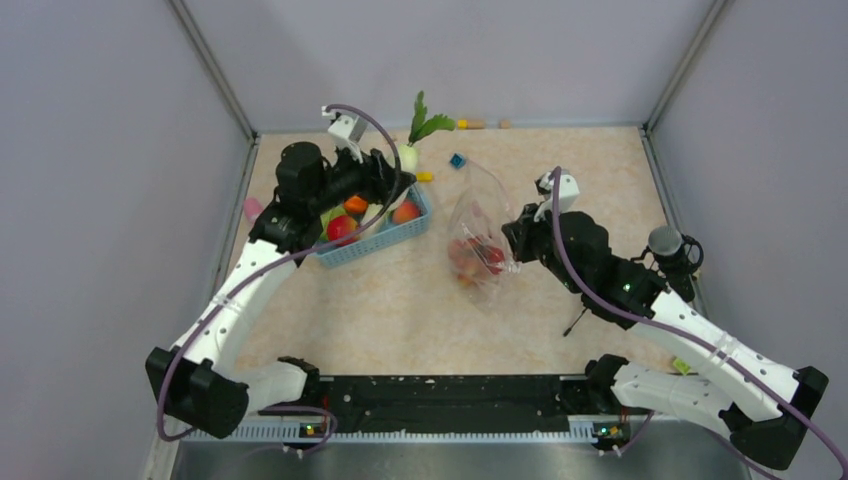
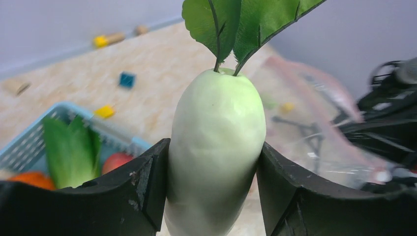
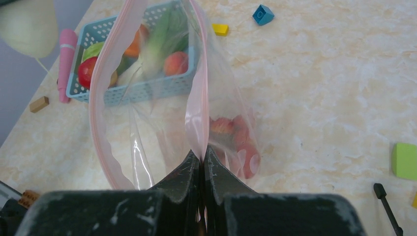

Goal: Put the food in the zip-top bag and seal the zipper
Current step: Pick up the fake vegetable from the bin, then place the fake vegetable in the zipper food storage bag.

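Over the table [image 1: 400,310], our left gripper [image 2: 214,167] clasps the radish [image 2: 216,123] beside the basket [image 1: 370,243]. Our right gripper [image 3: 201,157] pinches the zipper [image 3: 196,98], propping the bag [image 3: 147,137] open.

basket [image 1: 370,245]: left of zip-top bag [image 1: 475,205] | radish [image 1: 407,157]: by basket's far corner | fruits [image 1: 478,255]: inside bag
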Robot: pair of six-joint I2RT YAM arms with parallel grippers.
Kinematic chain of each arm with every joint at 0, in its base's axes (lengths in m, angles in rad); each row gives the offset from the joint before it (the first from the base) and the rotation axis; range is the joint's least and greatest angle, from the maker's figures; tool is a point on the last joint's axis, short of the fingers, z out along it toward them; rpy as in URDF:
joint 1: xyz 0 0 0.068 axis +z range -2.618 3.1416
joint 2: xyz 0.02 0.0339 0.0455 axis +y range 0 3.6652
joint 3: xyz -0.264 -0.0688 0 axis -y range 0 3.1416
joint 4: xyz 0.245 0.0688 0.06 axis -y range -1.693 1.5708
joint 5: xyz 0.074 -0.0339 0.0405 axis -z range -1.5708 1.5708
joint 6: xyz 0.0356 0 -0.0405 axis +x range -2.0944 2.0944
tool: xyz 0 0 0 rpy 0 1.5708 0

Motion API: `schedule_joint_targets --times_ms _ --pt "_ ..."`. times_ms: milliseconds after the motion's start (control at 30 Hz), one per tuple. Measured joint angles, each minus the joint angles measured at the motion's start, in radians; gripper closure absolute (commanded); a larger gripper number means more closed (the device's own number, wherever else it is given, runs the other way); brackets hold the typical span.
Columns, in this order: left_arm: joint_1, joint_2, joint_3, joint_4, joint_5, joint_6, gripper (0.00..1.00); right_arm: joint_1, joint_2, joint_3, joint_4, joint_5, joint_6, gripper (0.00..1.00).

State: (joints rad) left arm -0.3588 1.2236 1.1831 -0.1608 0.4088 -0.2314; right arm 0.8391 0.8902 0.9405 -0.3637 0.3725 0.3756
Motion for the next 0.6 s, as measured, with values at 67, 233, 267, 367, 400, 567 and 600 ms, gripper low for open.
schedule_joint_targets --times_ms 67,233,267,367,400,567,600 --pt "-0.008 -0.038 -0.014 0.073 0.077 -0.035 1.00 0.000 0.000 0.000 0.002 -0.013 0.000 1.00" --pt "-0.060 -0.053 -0.015 0.294 0.247 -0.132 1.00 0.000 0.000 0.000 0.008 -0.053 0.000 1.00" --pt "-0.076 -0.050 -0.014 0.327 0.269 -0.143 1.00 0.000 -0.001 0.000 0.011 -0.061 0.001 1.00" --pt "-0.139 -0.029 0.005 0.386 0.301 -0.150 1.00 0.000 -0.003 0.000 0.020 -0.080 0.002 1.00" --pt "-0.164 -0.017 0.017 0.396 0.301 -0.144 1.00 0.000 -0.004 0.000 0.021 -0.086 0.003 1.00" --pt "-0.286 0.054 0.085 0.438 0.297 -0.108 1.00 0.000 -0.006 0.000 0.027 -0.102 0.011 1.00" --pt "-0.303 0.066 0.092 0.450 0.297 -0.106 1.00 0.000 -0.007 -0.003 0.031 -0.105 0.012 1.00"
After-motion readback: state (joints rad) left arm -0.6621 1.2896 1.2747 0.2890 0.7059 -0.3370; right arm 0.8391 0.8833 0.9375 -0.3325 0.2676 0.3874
